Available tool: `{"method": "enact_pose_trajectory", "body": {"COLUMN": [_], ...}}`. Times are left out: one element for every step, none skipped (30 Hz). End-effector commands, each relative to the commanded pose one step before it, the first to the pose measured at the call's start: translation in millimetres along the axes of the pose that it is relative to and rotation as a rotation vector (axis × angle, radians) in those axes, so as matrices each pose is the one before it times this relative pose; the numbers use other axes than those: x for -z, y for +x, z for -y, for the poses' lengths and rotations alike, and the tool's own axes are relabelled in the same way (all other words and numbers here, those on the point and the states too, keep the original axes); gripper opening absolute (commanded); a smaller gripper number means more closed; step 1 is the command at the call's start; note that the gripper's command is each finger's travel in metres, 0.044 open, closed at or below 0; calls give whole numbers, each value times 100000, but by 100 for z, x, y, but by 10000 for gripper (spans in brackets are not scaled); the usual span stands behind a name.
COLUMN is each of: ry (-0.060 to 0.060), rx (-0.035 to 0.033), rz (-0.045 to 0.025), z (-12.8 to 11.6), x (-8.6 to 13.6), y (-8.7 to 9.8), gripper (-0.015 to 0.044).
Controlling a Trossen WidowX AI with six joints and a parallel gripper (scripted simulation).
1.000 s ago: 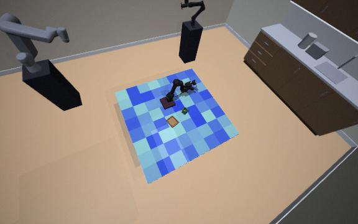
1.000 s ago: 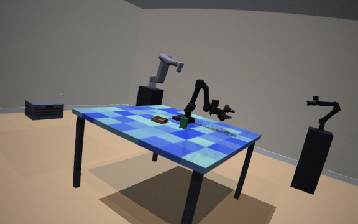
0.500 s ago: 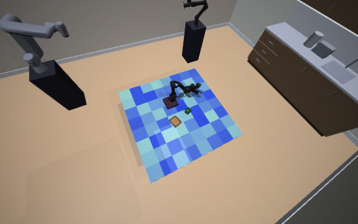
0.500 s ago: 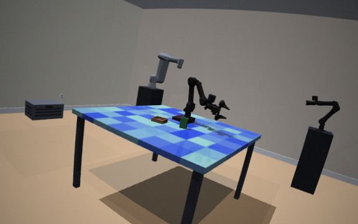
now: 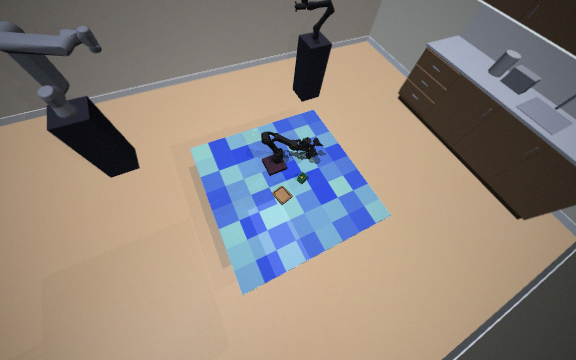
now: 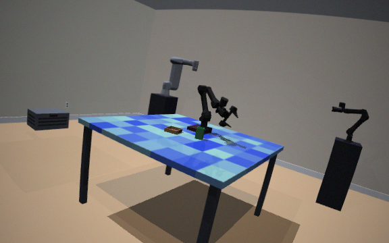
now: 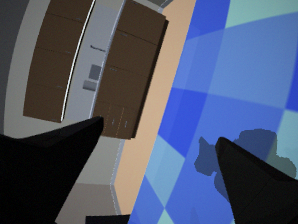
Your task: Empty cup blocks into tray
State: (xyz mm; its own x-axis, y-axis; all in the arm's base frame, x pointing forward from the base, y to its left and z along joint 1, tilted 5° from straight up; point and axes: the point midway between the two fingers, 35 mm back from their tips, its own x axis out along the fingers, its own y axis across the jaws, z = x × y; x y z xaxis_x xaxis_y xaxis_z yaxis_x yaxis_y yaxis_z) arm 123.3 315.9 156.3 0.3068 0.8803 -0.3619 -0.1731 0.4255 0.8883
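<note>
As I look across the table (image 5: 335, 210) (image 6: 167, 145) from left to right, taking the cup as my landmark, the tray (image 5: 282, 195) (image 6: 173, 130) comes first, lying flat a little to the left of the cup and apart from it. Just behind the cup, seen from the side, sits the arm's base (image 5: 270, 170) (image 6: 192, 128). The cup (image 5: 304, 178) (image 6: 199, 133) itself is green and stands upright on the table; from above I can make out something small and coloured in its mouth, blocks I suppose, though I can't count them.

To the right of the cup, and up above the table, hangs the gripper (image 5: 316, 145) (image 6: 231, 117) (image 7: 161, 132), fingers spread wide with nothing between them. It points away from the cup, so it must swing back. If that swing comes in low, a fingertip could clip the cup's rim and spill the blocks on the table. Coming down off centre, one finger might land in the mouth or shove the cup over, and a grip too high could let it slip when tipped.
</note>
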Motion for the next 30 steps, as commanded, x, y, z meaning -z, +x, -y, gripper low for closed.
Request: {"method": "enact_pose_trajectory", "body": {"ry": [-10046,-3007,-3012,-3018,-3024,-3030,-3037,-3042,-3050,-3057,-3065,-3072,-3080,-3088,-3097,-3105,-3114,-3122,-3133,-3143,-3153,-3163,-3173,-3184,-3194,-2635,-1585,-529,0,0], "rx": [6216,2130,2210,2286,2358,2427,2493,2553,2612,2666,2716,2762,2804,2841,2874,2903,2927,2946,2962,2973,2979,2981,2978,2971,2958,2420,1446,481,0,0], "rz": [7768,2143,2059,1971,1881,1788,1693,1594,1495,1392,1288,1181,1073,964,853,741,628,514,399,284,169,54,-61,-176,-290,-324,-231,-83,0,0], "z": [1026,416,448,480,511,540,568,594,619,643,664,684,702,718,732,744,754,761,767,770,771,769,766,759,751,609,361,120,0,0], "x": [-1871,-531,-511,-489,-465,-439,-412,-383,-353,-321,-289,-254,-219,-183,-146,-108,-70,-31,9,49,88,128,168,208,247,234,154,54,0,0], "y": [-1527,-418,-415,-411,-408,-404,-399,-394,-389,-383,-377,-370,-364,-357,-349,-341,-333,-325,-317,-308,-299,-290,-281,-271,-262,-206,-119,-38,0,0], "gripper": [440,440,440,440,440,440,440,440,440,440,440,440,440,440,440,440,440,440,440,440,440,440,440,440,440,440,440,440,440,440]}}
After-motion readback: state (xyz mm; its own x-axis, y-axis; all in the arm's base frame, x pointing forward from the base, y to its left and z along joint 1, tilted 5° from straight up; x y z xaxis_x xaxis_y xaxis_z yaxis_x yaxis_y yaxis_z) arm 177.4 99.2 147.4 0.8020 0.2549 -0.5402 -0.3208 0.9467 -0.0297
